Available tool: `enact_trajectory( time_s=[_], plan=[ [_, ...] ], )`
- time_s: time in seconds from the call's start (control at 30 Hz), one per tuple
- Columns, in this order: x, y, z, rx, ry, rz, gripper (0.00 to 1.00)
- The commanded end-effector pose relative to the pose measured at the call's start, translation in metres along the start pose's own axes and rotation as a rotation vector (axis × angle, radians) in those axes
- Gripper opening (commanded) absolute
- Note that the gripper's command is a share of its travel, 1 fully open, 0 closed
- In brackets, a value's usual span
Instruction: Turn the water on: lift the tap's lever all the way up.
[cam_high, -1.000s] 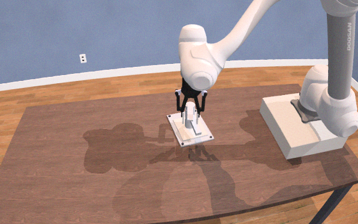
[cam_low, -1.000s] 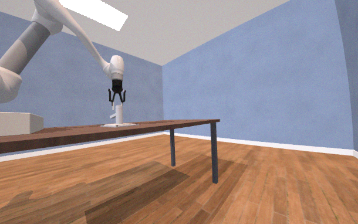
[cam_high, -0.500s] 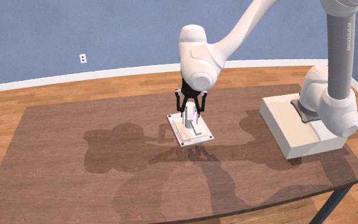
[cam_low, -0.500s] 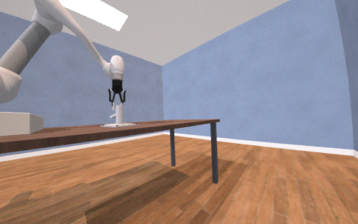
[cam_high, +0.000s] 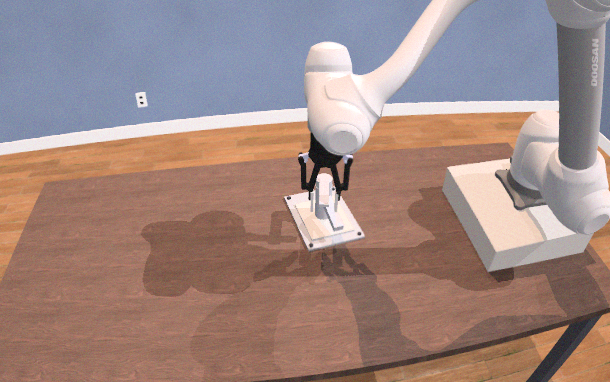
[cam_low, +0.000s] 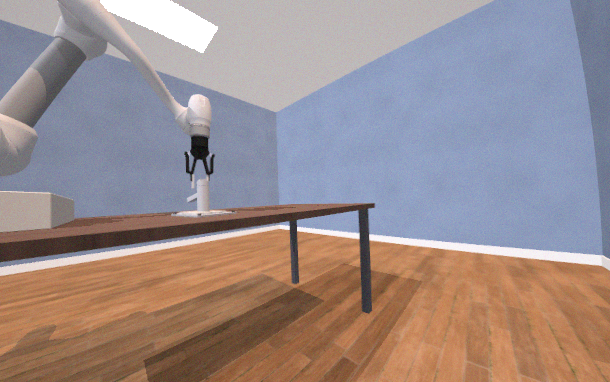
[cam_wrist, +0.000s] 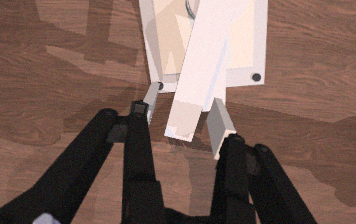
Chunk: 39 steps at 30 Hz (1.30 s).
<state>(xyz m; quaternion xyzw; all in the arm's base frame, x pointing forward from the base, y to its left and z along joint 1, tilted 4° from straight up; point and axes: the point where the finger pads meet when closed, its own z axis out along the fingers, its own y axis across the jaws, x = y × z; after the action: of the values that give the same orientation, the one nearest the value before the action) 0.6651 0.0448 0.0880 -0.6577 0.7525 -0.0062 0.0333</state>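
Gripper (cam_high: 325, 192) fingers straddle the white tap (cam_high: 324, 195) on its base plate (cam_high: 350, 235) mid-table from the top; part-open, gripping nothing, though the wrist hides their upper links. Exterior view shows the gripper (cam_low: 199, 180) just above the tap (cam_low: 202, 196). Wrist view crops the lever (cam_wrist: 202, 75) between the fingers; contact is unclear.
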Motion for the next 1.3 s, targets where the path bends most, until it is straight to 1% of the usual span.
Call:
enact_trajectory(
  time_s=[0.0, 0.4, 0.43, 1.27],
  plan=[
    [0.0, 0.0, -0.0001, 0.0, 0.0, 0.0, 0.37],
    [0.0, 0.0, -0.0001, 0.0, 0.0, 0.0, 0.37],
    [0.0, 0.0, -0.0001, 0.0, 0.0, 0.0, 0.0],
    [0.0, 0.0, -0.0001, 0.0, 0.0, 0.0, 0.0]
  ],
)
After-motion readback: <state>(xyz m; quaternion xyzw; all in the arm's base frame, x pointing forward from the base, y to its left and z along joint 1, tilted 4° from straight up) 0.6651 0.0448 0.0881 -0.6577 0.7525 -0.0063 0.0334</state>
